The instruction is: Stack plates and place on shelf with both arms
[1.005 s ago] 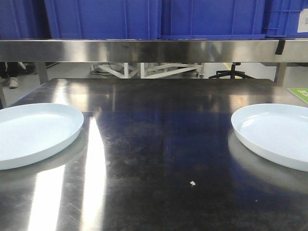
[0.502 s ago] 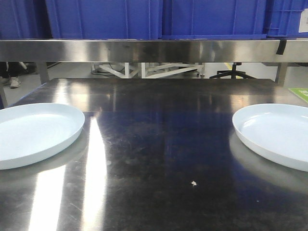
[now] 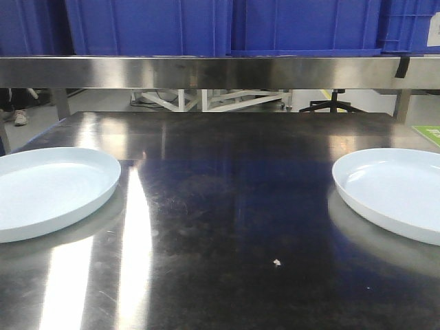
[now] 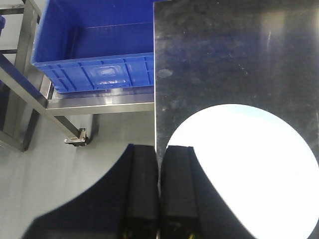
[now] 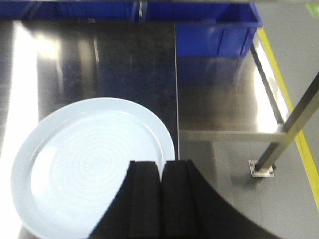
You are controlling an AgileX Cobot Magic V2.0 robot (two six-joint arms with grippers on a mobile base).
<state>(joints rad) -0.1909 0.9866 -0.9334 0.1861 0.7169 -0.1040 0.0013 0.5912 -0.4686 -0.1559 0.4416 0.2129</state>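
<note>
In the front view the left plate (image 3: 51, 192) lies flat at the left edge of the steel table (image 3: 220, 227), its outer part cut off by the frame. A tiny white speck (image 3: 276, 262) sits low in the middle. The right plate (image 3: 392, 196) lies at the right edge, also cut off, well apart from the first. Along the top runs a steel shelf (image 3: 220, 71) carrying blue bins (image 3: 148, 26), whose upper parts are out of frame. Neither arm shows here.

The left wrist view shows a blue crate (image 4: 94, 55) at upper left on a lower rack beside the table's edge. The left gripper (image 4: 159, 149) is at bottom centre, its dark fingers pressed side by side with nothing between them. The left plate (image 4: 249, 172) at lower right is washed out to plain white.

The right wrist view shows the right plate (image 5: 89, 167) at lower left, faint rings visible. The right gripper (image 5: 161, 164) overlaps its rim in the picture, fingers together and empty. Another crate (image 5: 214, 30) sits at upper right.
</note>
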